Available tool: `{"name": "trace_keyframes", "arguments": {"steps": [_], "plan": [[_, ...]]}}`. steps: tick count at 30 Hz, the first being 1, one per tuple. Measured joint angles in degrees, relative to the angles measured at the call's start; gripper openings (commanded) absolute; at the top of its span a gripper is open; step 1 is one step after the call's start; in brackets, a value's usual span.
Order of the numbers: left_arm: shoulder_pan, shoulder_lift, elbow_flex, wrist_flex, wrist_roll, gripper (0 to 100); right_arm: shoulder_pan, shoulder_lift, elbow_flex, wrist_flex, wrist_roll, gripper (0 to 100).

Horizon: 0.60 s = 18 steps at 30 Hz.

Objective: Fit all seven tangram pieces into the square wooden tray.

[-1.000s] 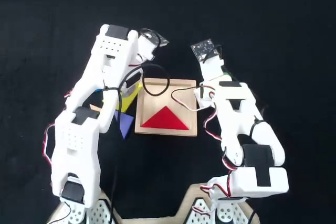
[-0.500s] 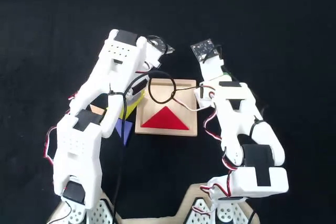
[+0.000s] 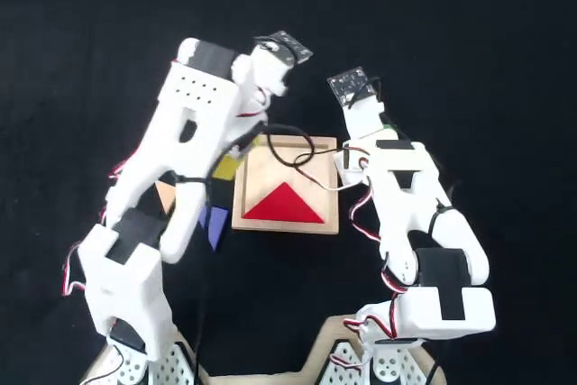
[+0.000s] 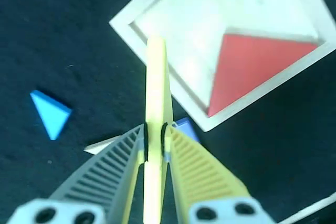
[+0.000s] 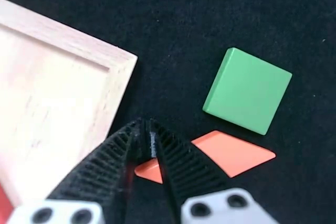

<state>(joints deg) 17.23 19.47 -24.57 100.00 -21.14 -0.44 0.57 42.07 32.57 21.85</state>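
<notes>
The flat yellow tangram piece (image 4: 156,77) stands on edge, pinched between the fingers of my left gripper (image 4: 156,135). Its far end reaches past my fingertips over the rim of the square wooden tray (image 4: 126,27). Beyond it the red triangle (image 4: 252,66) lies flat inside the tray. My right gripper (image 5: 149,132) has its fingers pressed together on nothing, above an orange parallelogram (image 5: 233,153), with a green square (image 5: 247,90) just beyond. If I let go here, I judge the yellow piece could catch the rim and topple outside, or land on the red triangle.
</notes>
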Motion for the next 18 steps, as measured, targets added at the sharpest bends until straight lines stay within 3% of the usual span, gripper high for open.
{"name": "trace_keyframes", "arguments": {"steps": [5, 9, 18], "plan": [[3.34, -0.09, 0.00, 0.00, 10.37, 3, 0.00, 0.00, 0.00, 0.00, 0.00, 1.1], [3.96, -0.09, 0.00, -1.05, 22.68, 3, 0.00, 0.00, 0.00, 0.00, 0.00, 1.1], [3.96, -0.09, 9.41, -13.45, 44.40, 3, 0.00, 0.00, 0.00, 0.00, 0.00, 1.1]]}}
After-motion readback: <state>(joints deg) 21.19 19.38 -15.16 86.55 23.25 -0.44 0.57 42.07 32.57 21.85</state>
